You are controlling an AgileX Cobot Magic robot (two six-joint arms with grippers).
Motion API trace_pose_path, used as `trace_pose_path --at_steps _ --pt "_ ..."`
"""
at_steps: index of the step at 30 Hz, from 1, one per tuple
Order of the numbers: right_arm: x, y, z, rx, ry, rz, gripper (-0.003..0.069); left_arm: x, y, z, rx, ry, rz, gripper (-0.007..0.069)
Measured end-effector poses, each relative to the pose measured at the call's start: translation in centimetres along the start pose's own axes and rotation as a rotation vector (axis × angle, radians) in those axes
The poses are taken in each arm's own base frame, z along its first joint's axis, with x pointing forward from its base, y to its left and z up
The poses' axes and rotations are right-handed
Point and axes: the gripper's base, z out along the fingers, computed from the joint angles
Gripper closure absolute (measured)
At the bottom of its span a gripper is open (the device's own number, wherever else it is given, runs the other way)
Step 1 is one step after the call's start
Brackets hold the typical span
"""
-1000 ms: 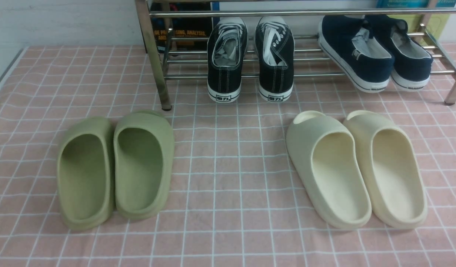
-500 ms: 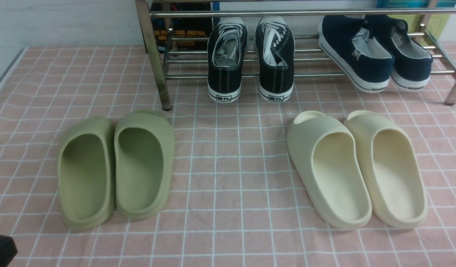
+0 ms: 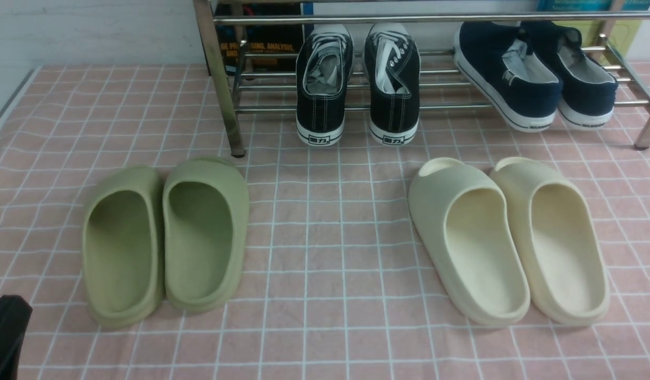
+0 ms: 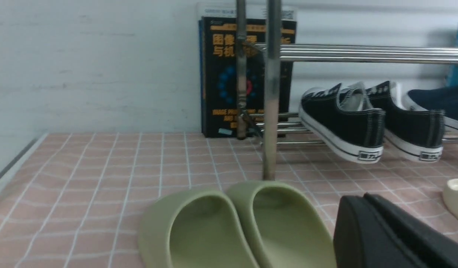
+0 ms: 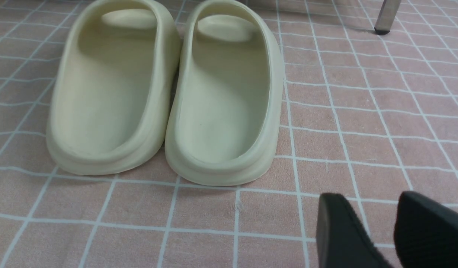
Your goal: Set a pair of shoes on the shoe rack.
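Holding left end effector (image 4: 357,198) pressed together at eight o'clock, right end effector (image 5: 369,195) spread, with black sneakers (image 3: 322,113) resting on shoe rack (image 3: 435,18) at twelve.

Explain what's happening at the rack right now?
Nothing is being handled. The two black canvas sneakers are on the chrome shoe rack, beside navy slip-on sneakers. The left gripper is shut and empty near the green foam slides; the right gripper is open and empty near the cream ones.
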Motion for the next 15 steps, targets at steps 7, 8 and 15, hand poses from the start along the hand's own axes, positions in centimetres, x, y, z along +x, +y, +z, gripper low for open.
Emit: trace_pose_path --at_steps 7,8,15 --pt "0.0 0.0 0.0 0.000 0.000 0.000 0.0420 2.7 0.5 -0.4 -0.069 0.264 -0.020 0.0604" --pt "0.0 0.0 0.0 0.000 0.000 0.000 0.0420 3.1 0.6 -0.6 -0.076 0.308 -0.031 0.0603" --pt "0.0 0.0 0.0 0.000 0.000 0.000 0.0420 3.7 0.6 -0.9 -0.076 0.390 -0.012 0.0603"
